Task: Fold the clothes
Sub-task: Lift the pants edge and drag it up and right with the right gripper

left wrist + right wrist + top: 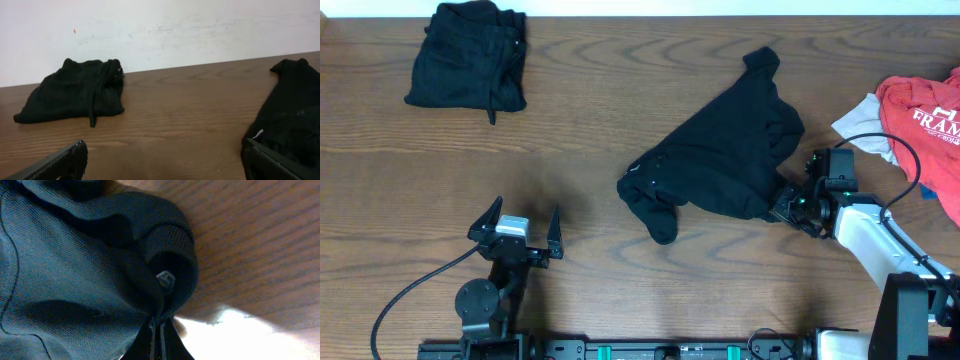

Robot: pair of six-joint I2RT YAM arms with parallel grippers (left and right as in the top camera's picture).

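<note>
A crumpled black shirt (720, 150) lies spread on the wooden table at centre right. My right gripper (786, 207) is shut on its lower right edge; in the right wrist view the dark fabric (90, 265) fills the left and is pinched between the closed fingertips (159, 330). A folded black garment (468, 57) lies at the far left corner and also shows in the left wrist view (75, 90). My left gripper (515, 232) is open and empty near the front left edge, its fingers (162, 160) wide apart over bare wood.
A red shirt with white lettering (928, 120) and a white cloth (865, 125) lie at the right edge. A white wall (160, 30) rises behind the table's far edge. The right arm's cable (890, 140) loops over the white cloth.
</note>
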